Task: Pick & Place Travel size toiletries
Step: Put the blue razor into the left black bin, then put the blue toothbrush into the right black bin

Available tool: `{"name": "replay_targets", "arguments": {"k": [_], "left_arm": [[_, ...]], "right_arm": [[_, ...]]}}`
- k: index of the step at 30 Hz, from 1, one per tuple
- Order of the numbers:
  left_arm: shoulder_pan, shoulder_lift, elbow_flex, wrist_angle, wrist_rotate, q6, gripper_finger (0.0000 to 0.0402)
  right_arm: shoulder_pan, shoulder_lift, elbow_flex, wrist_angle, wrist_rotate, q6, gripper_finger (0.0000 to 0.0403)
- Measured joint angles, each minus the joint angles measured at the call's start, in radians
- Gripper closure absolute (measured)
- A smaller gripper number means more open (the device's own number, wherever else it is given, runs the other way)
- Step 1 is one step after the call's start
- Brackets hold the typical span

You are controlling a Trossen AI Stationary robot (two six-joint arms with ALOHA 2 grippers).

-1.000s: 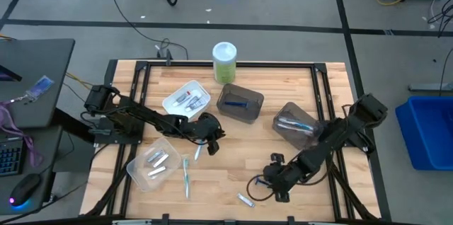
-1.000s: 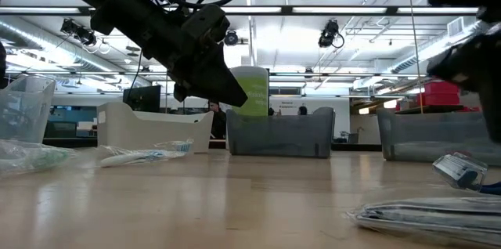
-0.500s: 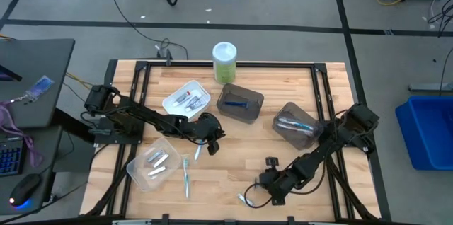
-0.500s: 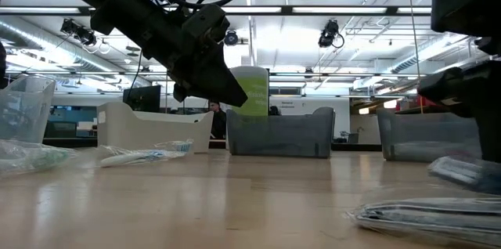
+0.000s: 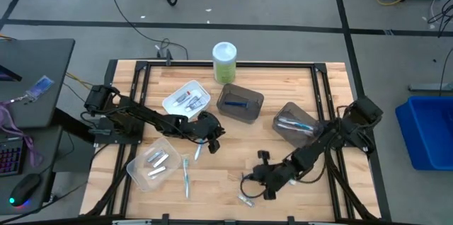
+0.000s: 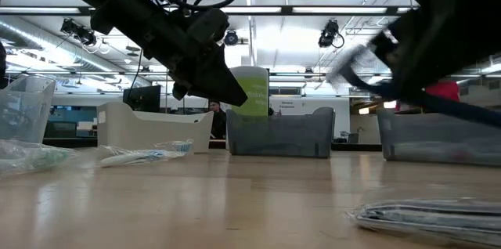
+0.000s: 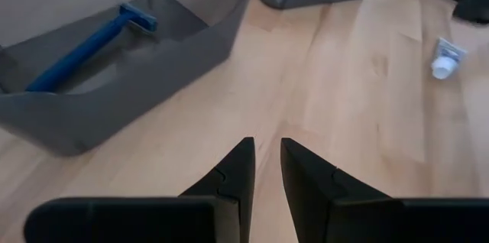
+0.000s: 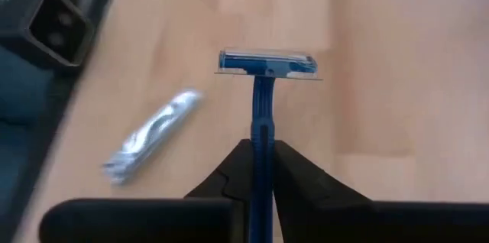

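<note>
Since a second ago my right gripper [image 5: 249, 185] has slid across the near part of the table and its fingers have gone from spread to pinching the handle of a blue razor [image 8: 263, 94], whose head stands out just ahead of my fingertips in the right wrist view. A small silver tube [image 8: 153, 136] lies on the wood just beside the razor, below my grip. My left gripper [image 7: 262, 168] hovers where it was near the table's middle, its fingers nearly pressed together with a thin gap and nothing between them.

I judge the step in hand to be the pick: the razor is gripped, not yet carried off. The next move calls for bringing it to the bin that takes razors without letting the thin handle twist in my fingers.

That bin is the dark bin [image 5: 241, 103], well ahead of my right gripper and just ahead of my left; one blue razor [image 7: 90, 44] already lies in it. The clear grey bin [image 5: 294, 125] farther along my right arm holds toothbrushes. The white bin [image 5: 187, 100] holds small tubes, and the clear bin [image 5: 153, 163] beside my left arm holds silver tubes. A toothbrush [image 5: 185, 175] lies loose by it.
</note>
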Motion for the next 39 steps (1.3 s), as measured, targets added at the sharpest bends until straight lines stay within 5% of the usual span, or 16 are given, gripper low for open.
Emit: {"name": "replay_targets", "arguments": {"k": [9, 12, 25, 32, 39], "left_arm": [[0.000, 0.000, 0.000, 0.002, -0.022, -0.003, 0.0329], [0.000, 0.000, 0.000, 0.002, -0.024, -0.003, 0.0329], [0.000, 0.000, 0.000, 0.002, -0.028, -0.003, 0.0329], [0.000, 0.000, 0.000, 0.001, -0.028, 0.022, 0.0329], [0.000, 0.000, 0.000, 0.001, -0.028, 0.052, 0.0329]], "right_arm": [[-0.179, -0.136, -0.001, 0.011, 0.484, -0.388, 0.0364], [-0.275, -0.140, 0.000, 0.031, 0.559, -0.434, 0.0361], [-0.664, -0.046, 0.000, 0.052, 0.118, -0.447, 0.0357], [-0.742, 0.022, 0.000, 0.052, 0.042, -0.464, 0.0340], [-0.771, 0.026, 0.000, 0.067, 0.019, -0.469, 0.0282]]}}
